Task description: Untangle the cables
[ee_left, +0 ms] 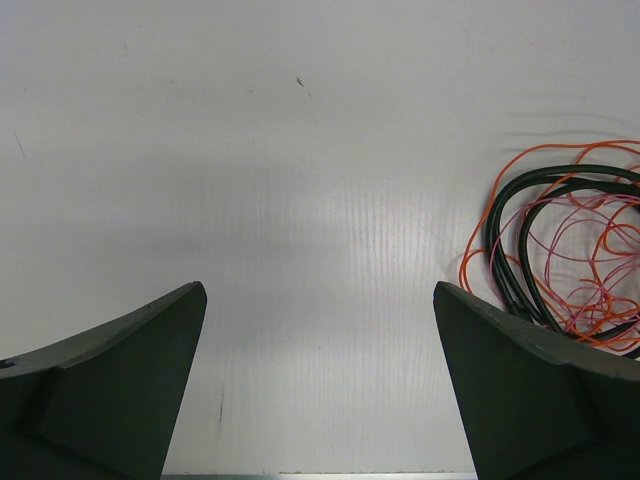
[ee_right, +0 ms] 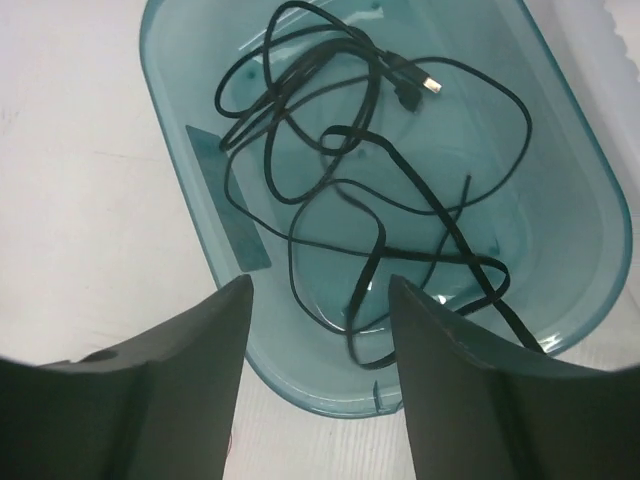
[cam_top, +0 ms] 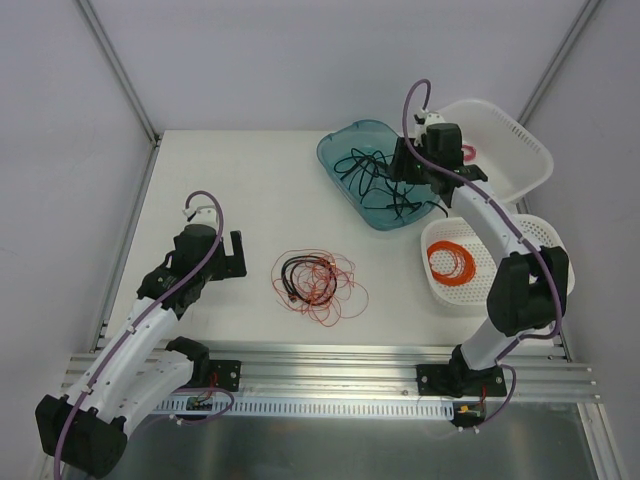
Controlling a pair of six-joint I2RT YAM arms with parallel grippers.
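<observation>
A loose tangle of thin red wires and a black cord lies on the white table in the middle. It shows at the right edge of the left wrist view. My left gripper is open and empty, low over the bare table to the left of the tangle. A separate black cable with small plugs lies loose in a teal tray. My right gripper is open and empty above the tray's near rim, with the black cable below and ahead of it.
A small white basket at the right holds a neat orange coil. A larger white basket stands at the back right behind the right arm. The teal tray sits at the back, to the left of the larger basket.
</observation>
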